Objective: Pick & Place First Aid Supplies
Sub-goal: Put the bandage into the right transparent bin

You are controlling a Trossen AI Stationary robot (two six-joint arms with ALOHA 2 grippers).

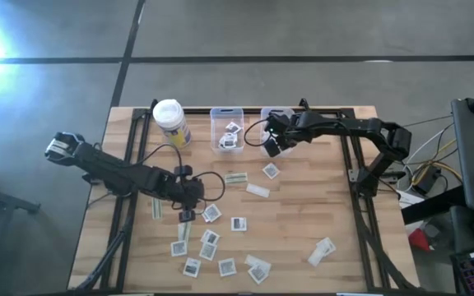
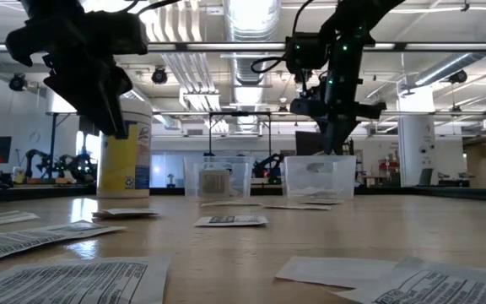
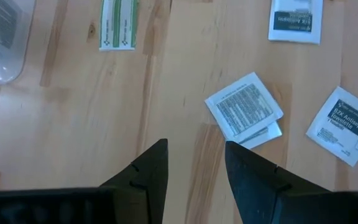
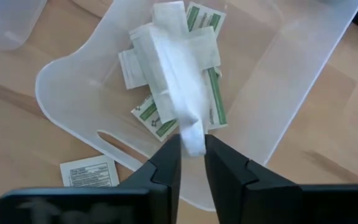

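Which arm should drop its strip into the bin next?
Right. The right gripper pinches a white strip directly over the clear bin; the left gripper is open, empty, above bare table.

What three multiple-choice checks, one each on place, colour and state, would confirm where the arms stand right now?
1. Where is the right gripper?
A. Above a clear bin holding strip packets
B. Over the yellow container
C. At the table's near edge

2. What colour is the stripe on the strip packet seen ahead of the left gripper?
A. Red
B. Green
C. Blue

3. What state is the left gripper in?
A. Shut on a packet
B. Shut, empty
C. Open, empty

Answers:
1. A: the right wrist view shows the clear bin directly beneath, strips piled inside, a white strip pinched in the fingers.
2. B: the left wrist view shows green print on it.
3. C: bare wood shows between its parted fingers.
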